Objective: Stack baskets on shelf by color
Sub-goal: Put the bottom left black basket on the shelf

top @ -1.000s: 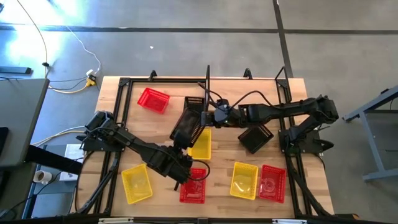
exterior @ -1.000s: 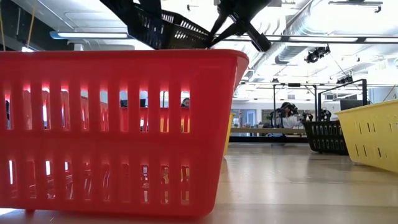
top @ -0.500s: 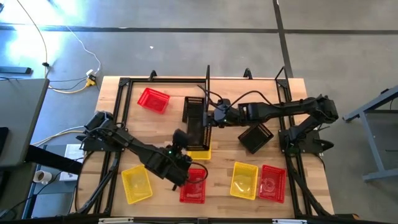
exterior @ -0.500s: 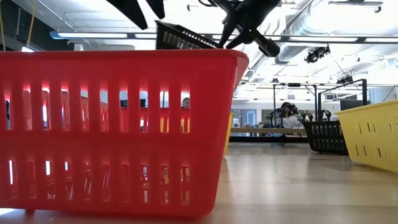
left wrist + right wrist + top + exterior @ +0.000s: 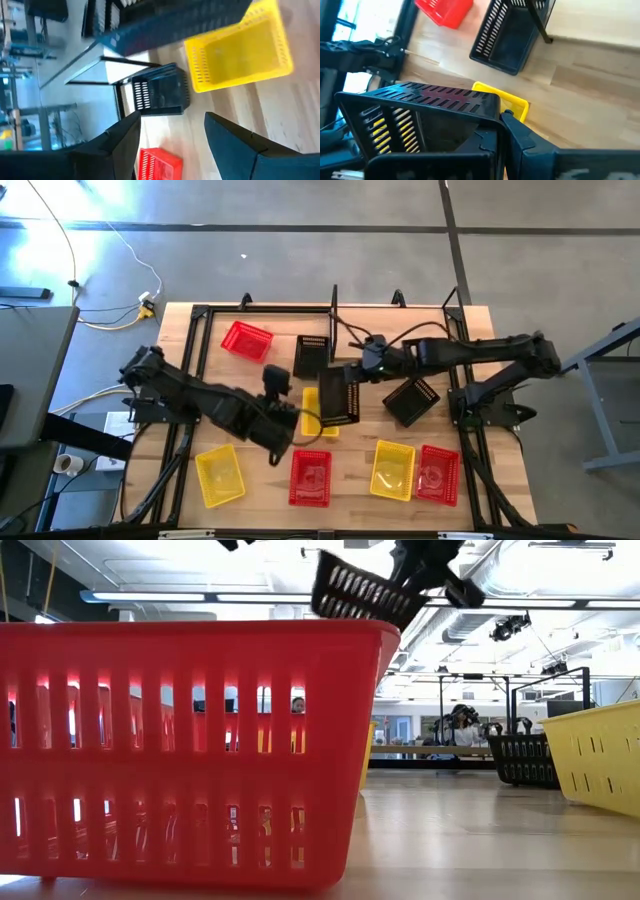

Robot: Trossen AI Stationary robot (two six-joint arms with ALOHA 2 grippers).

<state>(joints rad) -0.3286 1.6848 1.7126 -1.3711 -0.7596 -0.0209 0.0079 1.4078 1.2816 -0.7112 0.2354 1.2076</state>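
Observation:
My right gripper (image 5: 357,373) (image 5: 500,131) is shut on a black basket (image 5: 340,402) (image 5: 365,590), which hangs tilted above a yellow basket (image 5: 312,412) on the table. My left gripper (image 5: 286,396) (image 5: 172,120) stands open and holds nothing, left of the held basket and clear of it. A second black basket (image 5: 312,355) (image 5: 160,95) stands on its base just beyond, near the shelf's black frame (image 5: 333,308) along the far edge. A red basket (image 5: 246,340) stands at the far left. My right gripper holds the black basket by the rim of one end wall (image 5: 492,112). One finger (image 5: 520,137) shows on the wall's outer side; the other shows inside the basket. The fingers slant down from the far right. The basket hangs lifted clear and tilted.
Along the near edge stand a yellow basket (image 5: 220,475), a red one (image 5: 310,477), another yellow (image 5: 393,470) and another red (image 5: 438,475). A third black basket (image 5: 412,400) lies at the right. In the low view the near red basket (image 5: 190,750) fills the left.
My left gripper has risen and drawn back from the near red basket toward the table's far side, rolling a little. My right gripper has lifted and carried the black basket a little toward the right edge; the basket has swung round and now hangs over the yellow one.

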